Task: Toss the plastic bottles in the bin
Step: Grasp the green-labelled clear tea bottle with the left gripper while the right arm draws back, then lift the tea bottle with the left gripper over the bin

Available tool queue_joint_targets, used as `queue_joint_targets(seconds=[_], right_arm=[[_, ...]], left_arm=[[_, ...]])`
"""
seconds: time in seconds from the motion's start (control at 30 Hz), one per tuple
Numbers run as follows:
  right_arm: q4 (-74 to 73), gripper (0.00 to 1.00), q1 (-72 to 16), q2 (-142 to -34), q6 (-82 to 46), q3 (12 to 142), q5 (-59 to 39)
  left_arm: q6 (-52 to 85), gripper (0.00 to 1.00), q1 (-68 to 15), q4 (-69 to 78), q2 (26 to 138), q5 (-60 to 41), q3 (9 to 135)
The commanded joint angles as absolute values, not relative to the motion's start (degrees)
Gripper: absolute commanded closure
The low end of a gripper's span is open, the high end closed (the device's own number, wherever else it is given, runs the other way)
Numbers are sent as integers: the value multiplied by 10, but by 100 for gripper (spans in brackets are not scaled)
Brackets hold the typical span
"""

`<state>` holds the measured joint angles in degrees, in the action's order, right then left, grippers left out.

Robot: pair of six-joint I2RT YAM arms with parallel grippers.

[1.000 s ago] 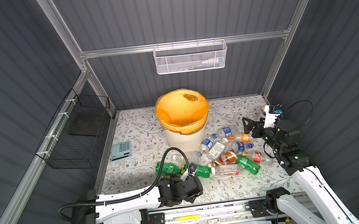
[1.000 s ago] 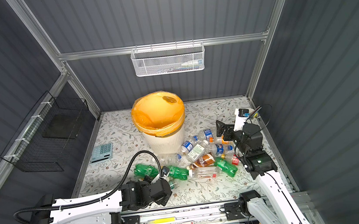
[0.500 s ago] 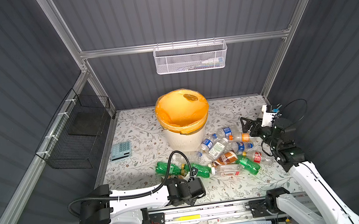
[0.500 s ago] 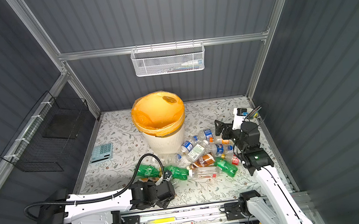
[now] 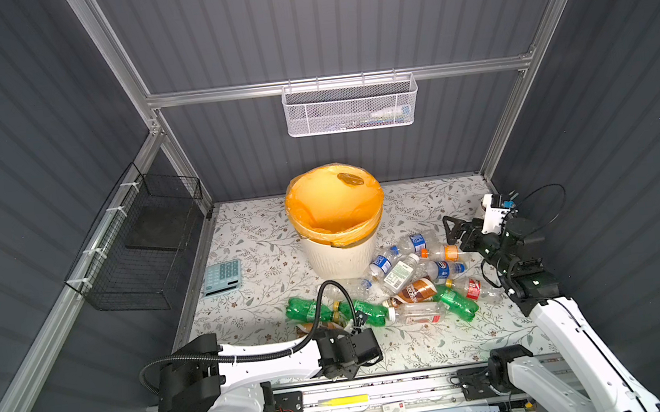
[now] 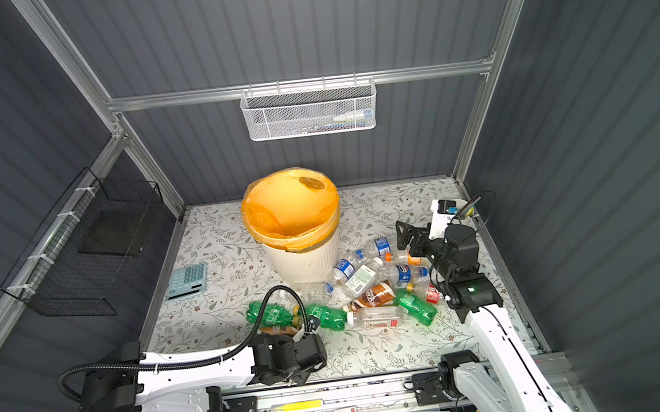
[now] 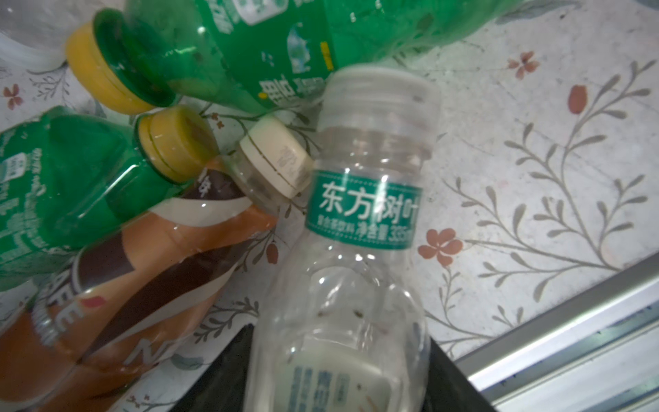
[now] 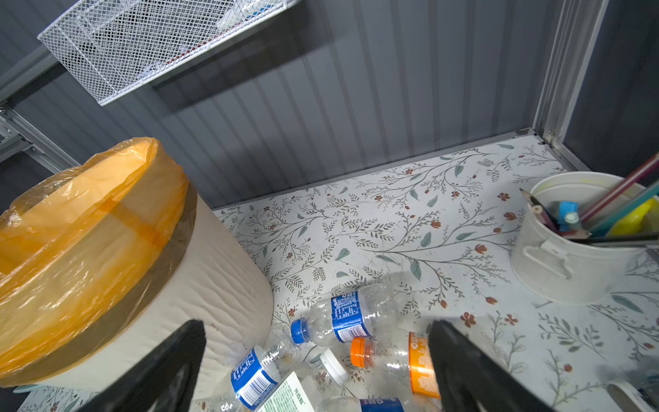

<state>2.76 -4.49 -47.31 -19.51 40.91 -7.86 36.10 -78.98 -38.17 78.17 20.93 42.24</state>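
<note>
Grasp step: left hand (image 7: 335, 367) clasps the clear bottle (image 7: 360, 257), right hand (image 8: 317, 328) spread wide; next, lift toward the bin (image 5: 340, 258).

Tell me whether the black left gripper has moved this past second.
Yes. In a top view the left gripper has moved slightly nearer the front aluminium rail.

- Even light from above brightens the table (image 5: 424, 201); walls look dim.
- Left wrist view is smeared, with glare on the clear bottle (image 7: 356, 285).
- Right wrist view is sharp, with sheen on the bin (image 8: 89, 232).
</note>
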Motion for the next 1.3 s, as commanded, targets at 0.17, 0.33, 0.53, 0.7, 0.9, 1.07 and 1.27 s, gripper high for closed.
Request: queue_joint_targets(seconds=[0.17, 0.33, 0.53, 0.7, 0.9, 1.07, 1.27], right_arm=[[17, 1, -20, -460, -201, 404, -100], [17, 1, 0, -452, -206, 405, -110], [18, 1, 21, -442, -205, 412, -116], [20, 1, 35, -434, -205, 425, -126], [19, 1, 46, -423, -210, 432, -127], [23, 1, 49, -418, -211, 434, -129], [8, 1, 49, -438, -234, 427, -174]], left_arm=[[343, 57, -791, -364, 774, 193, 435], [321, 61, -790, -380, 697, 240, 470], [200, 60, -790, -427, 596, 415, 606], [-36, 60, -790, -297, 531, 533, 725], [-319, 60, -790, 50, 481, 467, 732], [-394, 60, -789, 149, 541, 457, 747], [-123, 60, -528, 48, 609, 269, 731]])
